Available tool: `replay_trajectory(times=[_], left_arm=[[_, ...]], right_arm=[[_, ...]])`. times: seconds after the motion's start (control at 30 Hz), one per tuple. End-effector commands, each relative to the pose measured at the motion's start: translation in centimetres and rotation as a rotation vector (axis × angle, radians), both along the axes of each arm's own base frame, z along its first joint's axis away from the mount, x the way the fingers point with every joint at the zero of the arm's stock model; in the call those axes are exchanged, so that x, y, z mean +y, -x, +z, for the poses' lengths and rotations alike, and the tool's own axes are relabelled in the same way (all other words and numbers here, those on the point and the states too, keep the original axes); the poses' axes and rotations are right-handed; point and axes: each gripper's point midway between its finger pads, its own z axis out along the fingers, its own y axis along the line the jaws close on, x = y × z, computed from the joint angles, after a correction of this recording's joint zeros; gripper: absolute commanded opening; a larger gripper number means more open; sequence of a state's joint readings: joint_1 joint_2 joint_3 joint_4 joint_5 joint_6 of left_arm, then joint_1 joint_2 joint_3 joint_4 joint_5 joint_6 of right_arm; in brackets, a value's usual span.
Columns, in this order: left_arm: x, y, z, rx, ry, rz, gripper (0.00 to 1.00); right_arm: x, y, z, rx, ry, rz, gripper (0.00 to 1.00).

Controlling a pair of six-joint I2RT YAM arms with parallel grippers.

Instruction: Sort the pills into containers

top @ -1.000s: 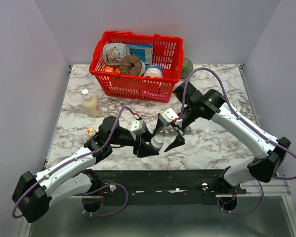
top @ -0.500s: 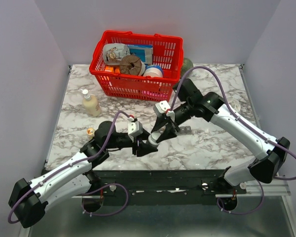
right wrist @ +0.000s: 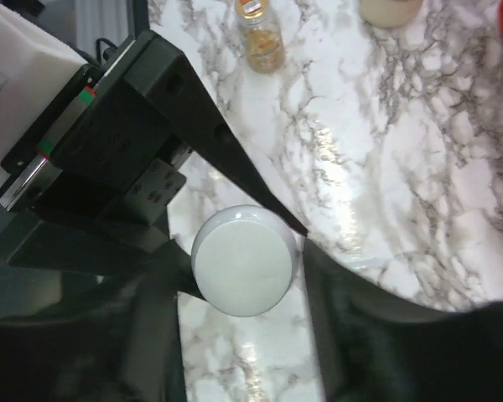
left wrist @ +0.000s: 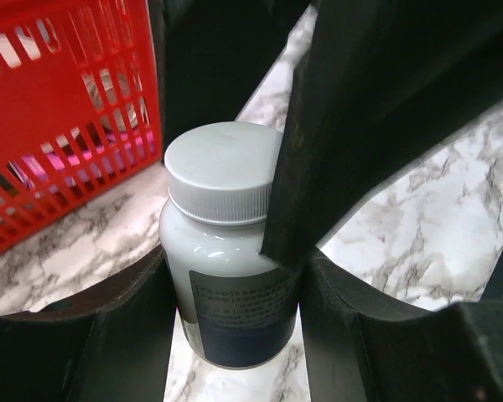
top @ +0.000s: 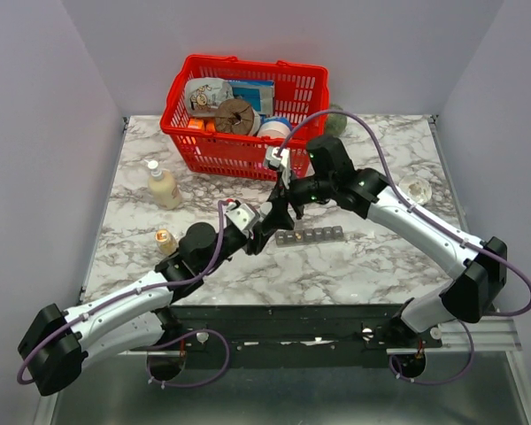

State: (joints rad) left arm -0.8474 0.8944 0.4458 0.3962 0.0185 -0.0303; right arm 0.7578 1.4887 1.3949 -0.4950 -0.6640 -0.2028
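Observation:
A white pill bottle (left wrist: 226, 251) with a white screw cap (right wrist: 243, 260) is held in the air above the marble. My left gripper (left wrist: 230, 280) is shut on its body from both sides. My right gripper (right wrist: 239, 272) comes down from above with its jaws open and one finger on each side of the cap. One of its fingers (left wrist: 344, 126) lies against the cap's right edge. In the top view both grippers (top: 270, 217) meet just in front of the basket and hide the bottle. The dark grey strip of containers (top: 310, 235) lies flat just right of them, lids shut.
A red basket (top: 248, 111) full of goods stands at the back, close behind the bottle (left wrist: 67, 109). A small amber bottle (top: 164, 239) and a cream lotion bottle (top: 162, 184) stand at the left. A clear round lid (top: 416, 188) lies at the right, and a green round thing at the basket's right side.
The left gripper has carried the bottle away from the near edge toward the basket. The right gripper has swung left and come down round the cap, uncovering the strip of containers.

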Motion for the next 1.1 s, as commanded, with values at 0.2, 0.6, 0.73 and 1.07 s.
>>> replay_trajectory(times=[0.2,0.6,0.73,1.07], left_arm=[[-1.6,7.0,5.0,-0.043,0.136,-0.446,0.00],[-2.5,13.5,5.5,0.145,0.107,-0.894,0.00],[-2.8,13.3,5.3,0.171,0.100,-0.910,0.00],[-3.1,12.5,5.0,0.169,0.096,-0.872,0.00]], right_arm=[[-3.7,3.8,8.6,-0.119,-0.133,0.301,1.00],[-5.3,12.7,4.7,-0.263,-0.098,0.761,0.97],[-4.7,12.3,4.3,-0.241,-0.080,0.746,0.91],[-3.4,11.9,3.7,-0.172,-0.062,0.711,0.55]])
